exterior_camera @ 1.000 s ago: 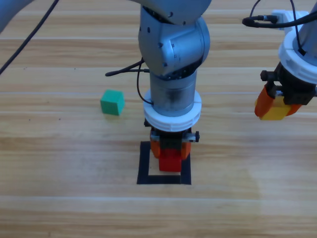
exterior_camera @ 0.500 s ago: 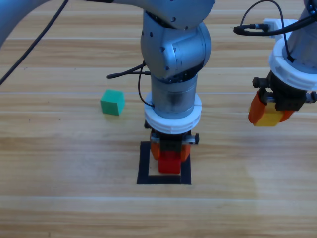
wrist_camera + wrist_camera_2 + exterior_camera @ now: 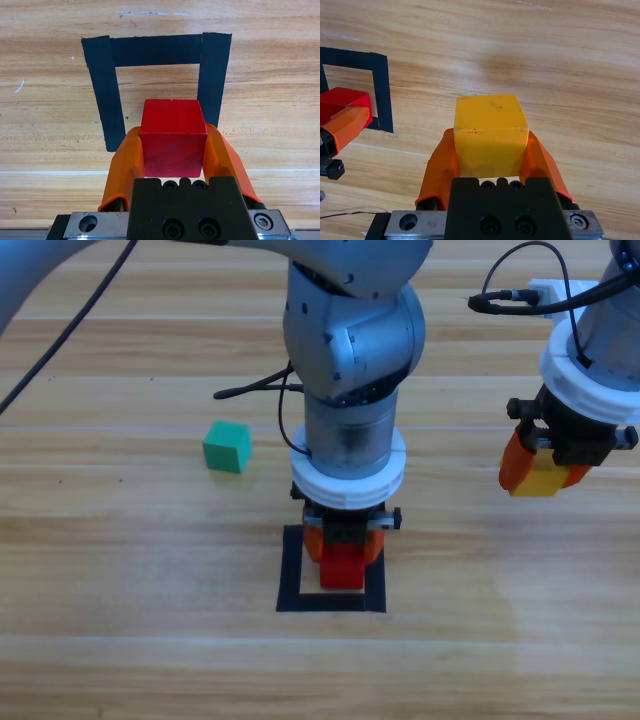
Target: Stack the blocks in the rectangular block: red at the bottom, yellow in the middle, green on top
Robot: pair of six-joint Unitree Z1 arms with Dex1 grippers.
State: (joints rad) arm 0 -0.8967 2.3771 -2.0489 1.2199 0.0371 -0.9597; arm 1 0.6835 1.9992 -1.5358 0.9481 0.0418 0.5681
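My left gripper (image 3: 343, 558) is shut on the red cube (image 3: 342, 567) (image 3: 173, 136), holding it low over the black tape square (image 3: 290, 570) (image 3: 159, 50), near the square's front side. At the right, my right gripper (image 3: 541, 470) is shut on the yellow cube (image 3: 538, 480) (image 3: 490, 132), held above the table well away from the square. The right wrist view also catches the red cube (image 3: 342, 99) and a corner of the tape (image 3: 381, 90). The teal-green cube (image 3: 227, 446) rests alone on the wood, left of the left arm.
The left arm's thick grey body (image 3: 350, 350) stands over the square and hides its far edge. A black cable (image 3: 255, 388) trails behind it. Bare wooden table (image 3: 150, 640) lies in front of the square and on both sides.
The left gripper has sunk slightly with the red cube over the square. The right gripper has carried the yellow cube a little leftward, and its drift has slowed.
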